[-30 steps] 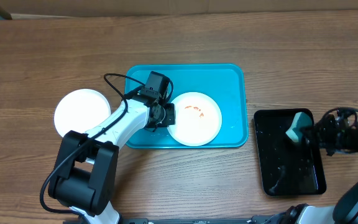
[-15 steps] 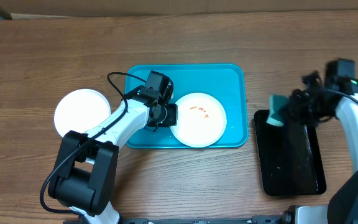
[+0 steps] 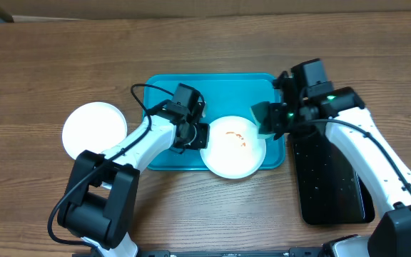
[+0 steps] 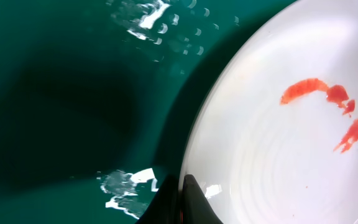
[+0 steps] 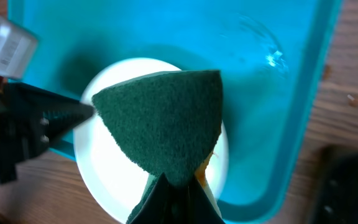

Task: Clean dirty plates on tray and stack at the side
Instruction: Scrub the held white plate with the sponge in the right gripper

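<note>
So the left end effector (image 3: 200,137) is pinching the left rim of a white plate (image 3: 235,153), jaws clamped right on the edge. That plate is sitting at the front right of the turquoise tray (image 3: 212,93), its near edge poking out past the tray's front rim, and it's showing orange-red smears (image 3: 232,133). The right end effector (image 3: 277,118) is gripping a dark green sponge (image 3: 262,116) over the plate's far right side; can't tell if it's touching. Another white plate (image 3: 93,128), looking clean, is lying on the counter (image 3: 63,57) left of the tray. A black tray (image 3: 330,185) is sitting off to the right.
</note>
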You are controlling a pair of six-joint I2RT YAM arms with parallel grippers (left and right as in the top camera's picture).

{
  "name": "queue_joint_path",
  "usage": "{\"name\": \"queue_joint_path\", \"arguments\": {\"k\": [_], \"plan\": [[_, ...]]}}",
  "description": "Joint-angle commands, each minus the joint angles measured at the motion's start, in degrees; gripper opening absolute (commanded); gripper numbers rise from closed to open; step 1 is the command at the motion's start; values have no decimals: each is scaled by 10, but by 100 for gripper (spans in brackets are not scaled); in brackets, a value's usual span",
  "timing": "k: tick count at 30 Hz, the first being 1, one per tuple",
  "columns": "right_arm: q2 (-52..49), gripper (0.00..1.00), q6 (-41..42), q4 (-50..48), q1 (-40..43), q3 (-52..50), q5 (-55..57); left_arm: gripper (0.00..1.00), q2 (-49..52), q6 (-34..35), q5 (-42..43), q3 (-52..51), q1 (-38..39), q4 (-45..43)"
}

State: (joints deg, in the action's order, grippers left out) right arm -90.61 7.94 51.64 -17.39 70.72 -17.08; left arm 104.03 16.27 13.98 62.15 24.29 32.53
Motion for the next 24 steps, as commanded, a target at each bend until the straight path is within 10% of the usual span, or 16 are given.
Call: {"name": "queue_joint_path", "arguments": {"k": [1,24], "plan": [[-12,4,20,-14,-27,14,21,4,-9,-14,4,-6,16,-1],[-163,4,56,-68,-117,13,-7,4,-9,19,-8,-6,21,-2]]}}
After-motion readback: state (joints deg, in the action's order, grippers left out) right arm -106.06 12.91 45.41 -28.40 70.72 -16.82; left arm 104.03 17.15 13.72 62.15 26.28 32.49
